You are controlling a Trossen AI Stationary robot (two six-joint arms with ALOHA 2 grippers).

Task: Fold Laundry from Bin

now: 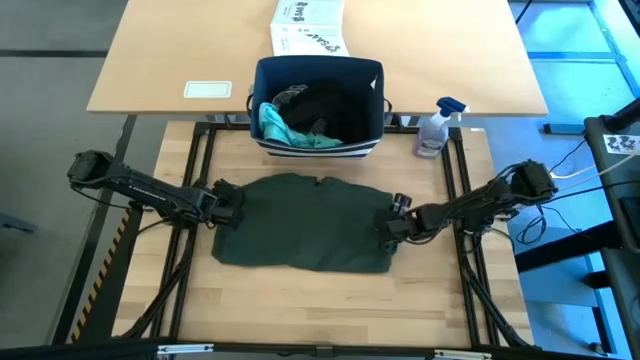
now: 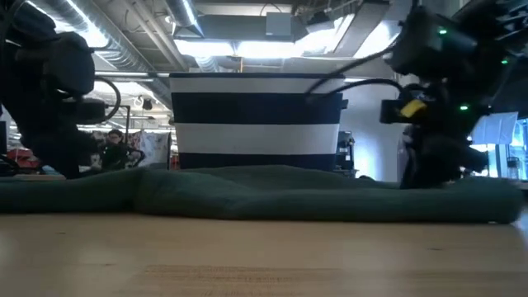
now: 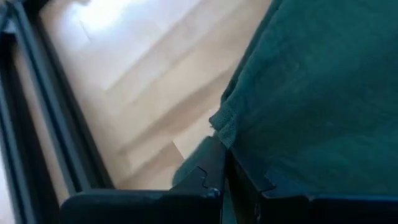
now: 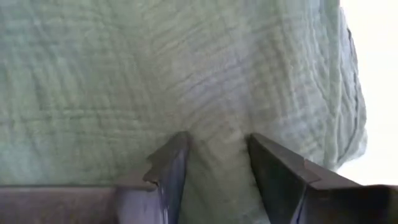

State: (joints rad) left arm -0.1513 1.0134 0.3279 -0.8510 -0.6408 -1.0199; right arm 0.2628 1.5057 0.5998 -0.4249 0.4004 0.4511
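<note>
From above, the green garment (image 1: pixel 300 222) lies spread flat on the table (image 1: pixel 300 310), just in front of the bin (image 1: pixel 318 105), which holds teal and black cloth. My left hand (image 1: pixel 232 208) pinches its left edge; my right hand (image 1: pixel 385 232) sits on its right edge.

Level view: low, rumpled folds (image 2: pixel 264 191).

Left wrist: hem clamped.

Right wrist: crinkled weave bunched between my parted fingers (image 4: pixel 169 171).

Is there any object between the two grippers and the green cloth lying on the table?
Nothing visible. The left gripper has its jaws shut on the left edge of the flat olive-green cloth garment, and the right gripper has its jaws parted over the cloth near the right edge.
</note>
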